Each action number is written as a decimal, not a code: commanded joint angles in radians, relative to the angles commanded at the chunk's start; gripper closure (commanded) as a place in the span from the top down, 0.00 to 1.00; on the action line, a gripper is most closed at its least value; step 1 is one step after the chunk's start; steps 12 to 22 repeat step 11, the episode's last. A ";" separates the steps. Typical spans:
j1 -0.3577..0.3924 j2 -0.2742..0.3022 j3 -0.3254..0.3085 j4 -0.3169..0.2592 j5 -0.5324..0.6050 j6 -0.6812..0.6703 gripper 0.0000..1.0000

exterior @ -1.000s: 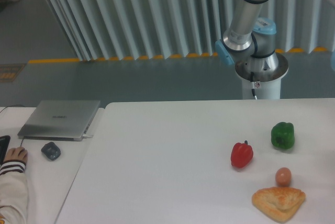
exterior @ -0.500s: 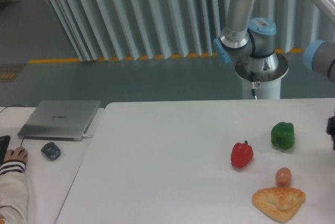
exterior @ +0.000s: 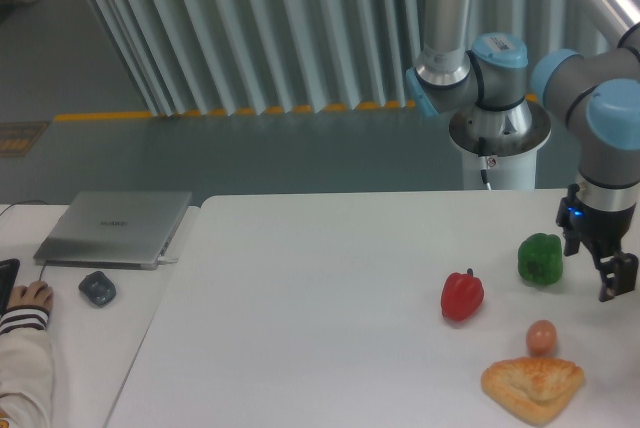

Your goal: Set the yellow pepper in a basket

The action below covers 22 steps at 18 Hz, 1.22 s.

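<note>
Just right of the green pepper (exterior: 540, 258) our tool (exterior: 610, 283) hangs well above the worktop (exterior: 320, 298), holding nothing, its opening unclear; we see neither yellow pepper nor basket, so it seems merely in transit.

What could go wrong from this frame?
No yellow pepper or basket shows, so the gripper, beside the green pepper, might take the wrong thing. The red pepper, egg and pastry lie close together and risk being knocked.
</note>
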 joint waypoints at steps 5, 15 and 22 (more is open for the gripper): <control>-0.003 0.037 -0.012 -0.014 0.018 0.011 1.00; -0.006 0.052 -0.035 -0.014 0.017 0.003 1.00; -0.006 0.052 -0.035 -0.014 0.017 0.003 1.00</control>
